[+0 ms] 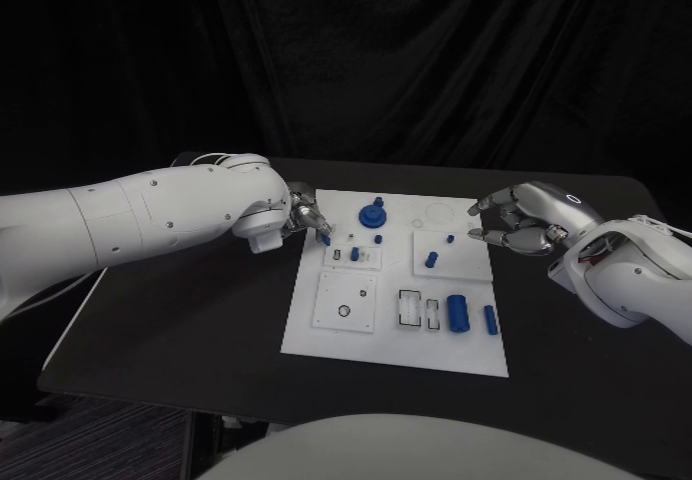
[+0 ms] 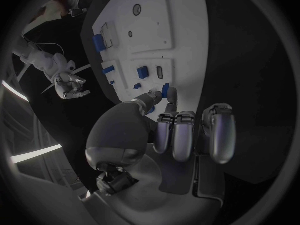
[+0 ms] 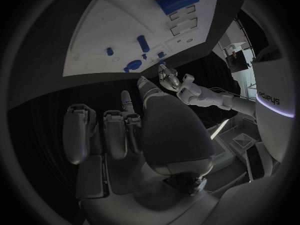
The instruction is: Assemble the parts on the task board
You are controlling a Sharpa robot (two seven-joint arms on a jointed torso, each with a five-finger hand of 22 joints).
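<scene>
A white task board (image 1: 325,330) lies in the middle of a black bench (image 1: 173,330). The left robot hand (image 1: 303,215) reaches over the board's near-left upper edge and pinches a small blue peg (image 2: 165,90) between thumb and a fingertip, while its other fingers (image 2: 181,135) hang curled together behind. Just beyond that hand, on the board, sit a blue knob (image 1: 374,214) with a round base, a small blue stud (image 1: 376,240) and a short blue pin (image 1: 355,254) standing beside a slot. The right robot hand (image 1: 522,222) hovers off the board's far right edge, fingers curled but apart, holding nothing. Between the two hands lie a tiny blue stud (image 1: 450,239) and a slim blue pin (image 1: 431,260). Nearer the robot, below the right hand, a thick blue cylinder (image 1: 457,312) and a thinner blue rod (image 1: 490,320) lie beside two rectangular slots (image 1: 411,309). Nothing stands between either hand and the board.
</scene>
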